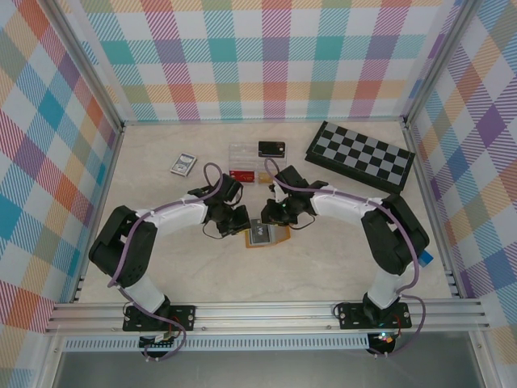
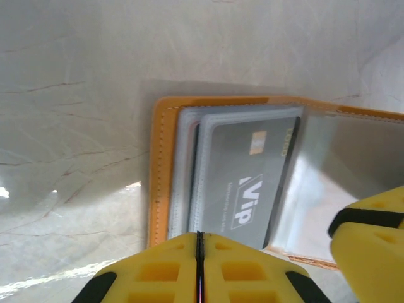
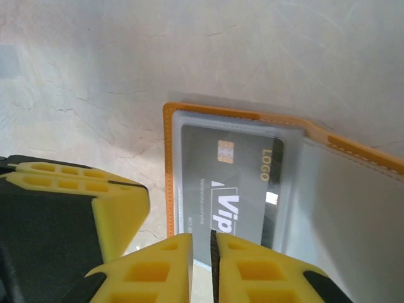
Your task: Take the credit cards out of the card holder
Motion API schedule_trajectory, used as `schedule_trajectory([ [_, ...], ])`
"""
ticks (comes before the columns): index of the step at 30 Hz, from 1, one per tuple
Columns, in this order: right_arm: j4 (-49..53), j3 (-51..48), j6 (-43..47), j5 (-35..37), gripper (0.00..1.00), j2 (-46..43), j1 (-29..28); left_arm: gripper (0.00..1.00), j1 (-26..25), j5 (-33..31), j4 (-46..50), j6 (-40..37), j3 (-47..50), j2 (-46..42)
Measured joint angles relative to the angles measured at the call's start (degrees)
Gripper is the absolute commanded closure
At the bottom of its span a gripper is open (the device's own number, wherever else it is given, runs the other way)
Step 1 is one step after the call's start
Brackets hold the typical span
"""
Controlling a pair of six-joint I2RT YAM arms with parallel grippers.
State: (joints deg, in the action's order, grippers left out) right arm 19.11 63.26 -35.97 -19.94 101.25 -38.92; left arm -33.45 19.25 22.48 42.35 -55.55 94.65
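Observation:
The orange-tan card holder (image 1: 267, 235) lies open on the table between the two grippers. A grey "Vip" card (image 2: 252, 183) with a chip sits in its clear sleeve, against the orange stitched edge (image 2: 158, 177). My left gripper (image 2: 199, 252) is shut and empty, hovering at the left edge of the holder (image 3: 169, 164). My right gripper (image 3: 202, 259) hangs over the card (image 3: 233, 183) with a narrow slit between its jaws and nothing in it. In the top view the left gripper (image 1: 243, 223) and right gripper (image 1: 272, 216) flank the holder's far side.
A folded chessboard (image 1: 361, 155) lies at the back right. A clear plastic box (image 1: 241, 153) sits behind the grippers, with a red card (image 1: 241, 175) inside it. A black card (image 1: 272, 149) and a small pale card (image 1: 183, 164) lie farther back.

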Motion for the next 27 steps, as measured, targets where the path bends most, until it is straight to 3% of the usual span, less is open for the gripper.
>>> schedule_trajectory([
  [27,1.5,-1.1,-1.6,1.6,0.82,3.7,2.2,0.96,0.0,2.3,-2.1,0.0,-0.8,5.3],
])
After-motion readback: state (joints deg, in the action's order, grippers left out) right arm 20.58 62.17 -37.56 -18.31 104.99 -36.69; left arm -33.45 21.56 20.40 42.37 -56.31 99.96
